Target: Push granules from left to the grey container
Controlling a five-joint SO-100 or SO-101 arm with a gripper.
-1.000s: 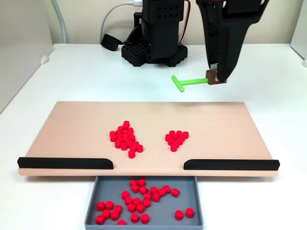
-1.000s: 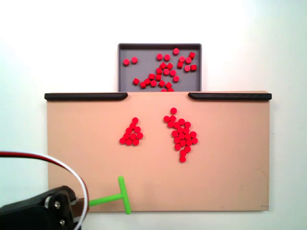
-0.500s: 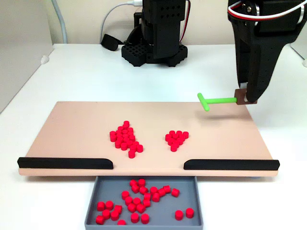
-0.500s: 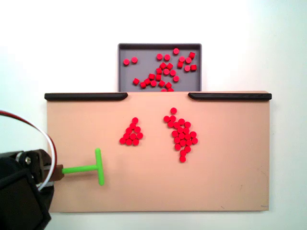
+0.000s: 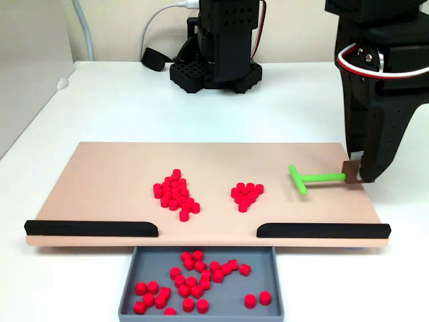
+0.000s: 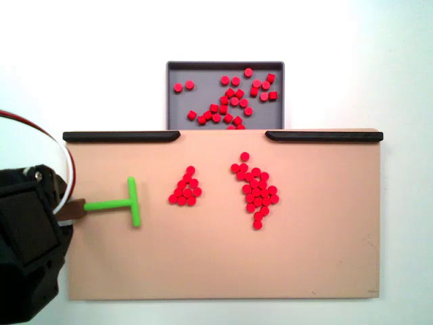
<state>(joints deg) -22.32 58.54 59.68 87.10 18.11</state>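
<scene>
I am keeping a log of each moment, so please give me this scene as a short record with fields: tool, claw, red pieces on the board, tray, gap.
tool: green T-shaped stick, held at its brown end, crossbar facing the red pieces
claw: claw shut on the stick, at the board's edge
board: beige board with two black strips
red pieces on board: small triangular pile nearest the stick; longer pile beyond it
tray: grey tray past the strips, already holding many red pieces
gap: opening between the strips leads to the tray

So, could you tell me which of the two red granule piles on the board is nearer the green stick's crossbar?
The smaller triangular pile, beside the green stick; the longer pile lies beyond it.
</scene>
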